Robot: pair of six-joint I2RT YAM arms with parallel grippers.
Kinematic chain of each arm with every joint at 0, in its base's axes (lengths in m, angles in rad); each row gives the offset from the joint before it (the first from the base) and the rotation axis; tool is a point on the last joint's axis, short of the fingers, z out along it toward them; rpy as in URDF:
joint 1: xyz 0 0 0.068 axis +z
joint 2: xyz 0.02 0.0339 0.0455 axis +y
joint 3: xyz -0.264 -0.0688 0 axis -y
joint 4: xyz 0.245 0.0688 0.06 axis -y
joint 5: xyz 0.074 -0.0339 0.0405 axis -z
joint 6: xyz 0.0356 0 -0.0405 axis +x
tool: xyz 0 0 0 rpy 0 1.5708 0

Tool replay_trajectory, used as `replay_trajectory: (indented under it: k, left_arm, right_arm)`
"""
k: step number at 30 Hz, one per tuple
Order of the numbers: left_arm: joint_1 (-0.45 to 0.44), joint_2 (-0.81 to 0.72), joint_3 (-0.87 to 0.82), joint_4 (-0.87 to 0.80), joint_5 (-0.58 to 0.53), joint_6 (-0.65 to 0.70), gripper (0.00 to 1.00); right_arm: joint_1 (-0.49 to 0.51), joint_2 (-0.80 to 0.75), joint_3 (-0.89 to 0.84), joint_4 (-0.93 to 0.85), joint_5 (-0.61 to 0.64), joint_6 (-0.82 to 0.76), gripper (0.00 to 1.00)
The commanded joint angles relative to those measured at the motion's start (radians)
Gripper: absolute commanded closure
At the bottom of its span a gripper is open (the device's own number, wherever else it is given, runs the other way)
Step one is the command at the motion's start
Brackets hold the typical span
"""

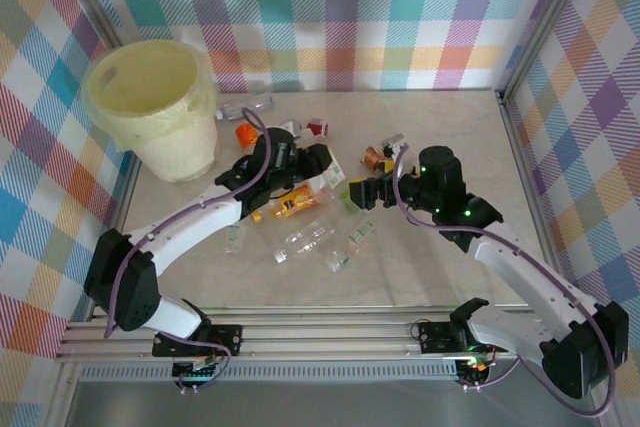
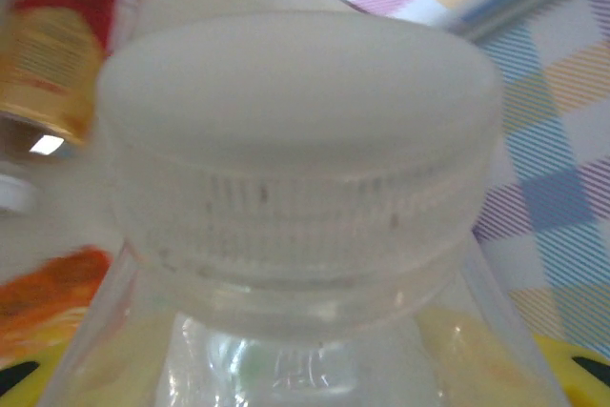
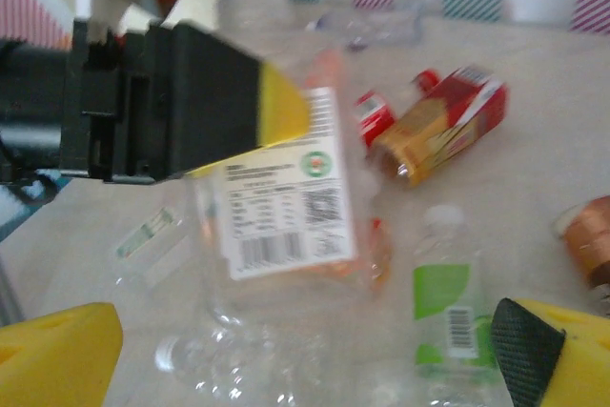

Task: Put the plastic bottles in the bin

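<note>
Where the two arms meet over the middle of the pale marbled table (image 1: 450, 277), we see the left gripper (image 1: 325, 172) with its jaws pinching a clear plastic bottle with a white barcode label (image 3: 286, 188). From the left wrist we look straight at this bottle's ribbed, translucent white cap (image 2: 295, 140), flanked by the yellow finger pads (image 2: 581, 369) at the lower corners. The bottle is clear of the surface.

The right gripper (image 3: 303, 355) sits just beside it, toward the right edge, with its jaws spread wide above loose bottles. Among these we mark a clear bottle with a green label (image 3: 443, 293), lying near the right finger, and a crushed red-and-gold bottle (image 3: 443, 126) farther off.

From above, we note an orange-filled bottle (image 1: 285, 207) beneath the left arm and several clear bottles (image 1: 305, 239) scattered toward the near edge.

The large pale cream-yellow round plastic bin (image 1: 180, 147) stands at the far left corner of the surface. One clear bottle (image 1: 250, 107) lies just beside it.
</note>
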Motion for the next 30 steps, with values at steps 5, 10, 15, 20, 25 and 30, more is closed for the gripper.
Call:
replay_trajectory:
  k: [5, 10, 15, 20, 25, 30]
  left_arm:
    - [0.136, -0.242, 0.088, -0.289, -0.278, 0.139, 0.57]
    - [0.227, -0.323, 0.170, -0.356, -0.436, 0.240, 0.57]
    - [0.341, -0.298, 0.332, -0.394, -0.476, 0.364, 0.57]
    - [0.480, -0.193, 0.520, -0.423, -0.463, 0.422, 0.58]
    - [0.611, -0.052, 0.640, -0.395, -0.388, 0.405, 0.58]
    - [0.762, 0.148, 0.817, -0.428, -0.274, 0.291, 0.58]
  right_arm:
    - [0.006, -0.111, -0.136, 0.228, 0.257, 0.025, 0.00]
    - [0.004, -0.131, -0.167, 0.289, 0.336, 0.009, 0.00]
    - [0.004, -0.096, -0.133, 0.268, 0.337, 0.000, 0.00]
    - [0.005, -0.062, -0.110, 0.269, 0.347, 0.008, 0.00]
    - [0.004, -0.048, -0.092, 0.252, 0.335, -0.002, 0.00]
    - [0.004, -0.035, -0.077, 0.237, 0.308, -0.018, 0.00]
